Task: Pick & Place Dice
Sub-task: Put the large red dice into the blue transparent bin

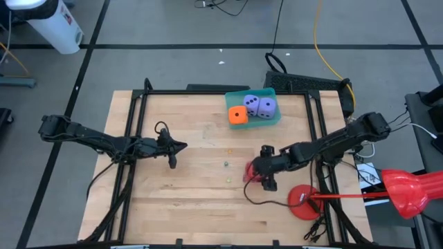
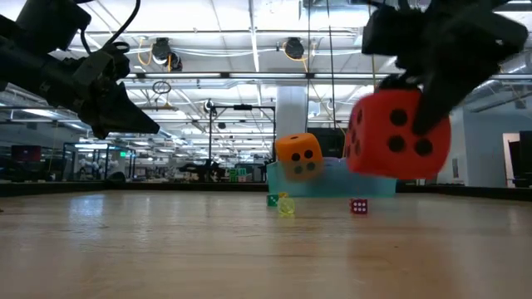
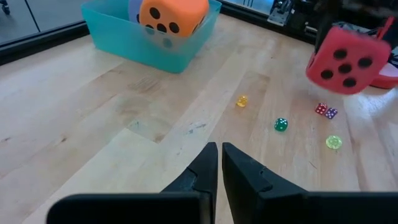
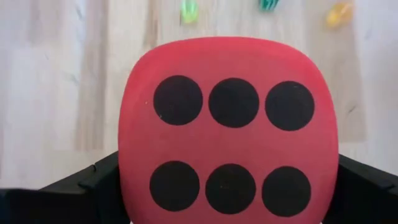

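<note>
As the red die is carried clear of the tabletop in the low view, it is seen gripped between the fingers of the right hand, which is closed on its two opposite side faces; the six-pip face is turned toward the right wrist camera. The other three dice are found at the far edge: the orange die is inside the blue tray, and the two lavender dice are lying inside it. The left hand is held idle above the bare wood, well apart from all of them, with its fingers pressed together on nothing.

The red die is judged to be light and soft, since its corners are rounded and its faces look padded; little force should be needed, and a hard squeeze would likely only dent it. Its matt surface is judged unlikely to slip. A hold across two flat, opposite faces near the middle is judged best, as corners would let it roll out. A few tiny dice are scattered on the tabletop between the hands.
</note>
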Controlling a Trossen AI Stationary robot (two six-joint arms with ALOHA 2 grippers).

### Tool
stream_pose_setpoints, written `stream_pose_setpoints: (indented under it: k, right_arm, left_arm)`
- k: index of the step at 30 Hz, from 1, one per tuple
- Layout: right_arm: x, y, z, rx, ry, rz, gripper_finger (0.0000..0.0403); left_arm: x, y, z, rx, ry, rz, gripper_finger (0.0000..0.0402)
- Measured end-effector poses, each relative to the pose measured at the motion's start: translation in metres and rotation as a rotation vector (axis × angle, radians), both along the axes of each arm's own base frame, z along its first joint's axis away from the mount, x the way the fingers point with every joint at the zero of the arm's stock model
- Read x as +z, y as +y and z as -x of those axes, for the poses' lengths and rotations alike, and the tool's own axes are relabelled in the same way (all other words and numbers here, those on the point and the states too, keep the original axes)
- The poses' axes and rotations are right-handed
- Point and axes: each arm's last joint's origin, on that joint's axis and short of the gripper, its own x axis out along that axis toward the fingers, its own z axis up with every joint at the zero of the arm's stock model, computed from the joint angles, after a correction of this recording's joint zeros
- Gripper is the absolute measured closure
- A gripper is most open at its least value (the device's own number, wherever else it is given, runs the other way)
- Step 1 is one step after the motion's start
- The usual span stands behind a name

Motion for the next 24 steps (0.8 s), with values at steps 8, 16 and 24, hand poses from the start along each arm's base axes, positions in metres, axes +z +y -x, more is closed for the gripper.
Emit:
stream_pose_setpoints:
  k: [8, 16, 24]
  right_arm:
    - [0.039, -0.017, 0.016, -0.022, -0.16, -0.024, 0.0034]
    - [0.07, -0.043, 0.029, -0.058, -0.329, 0.003, 0.0038]
    - [0.102, -0.085, 0.037, -0.227, -0.576, 0.137, 0.0038]
  left_arm:
    - [0.0, 0.0, 0.0, -0.004, 0.0, -0.013, 0.0371]
    - [0.001, 0.0, 0.0, 0.001, -0.009, -0.024, 0.0371]
    - [0.003, 0.0, -0.001, -0.003, -0.021, -0.037, 0.0371]
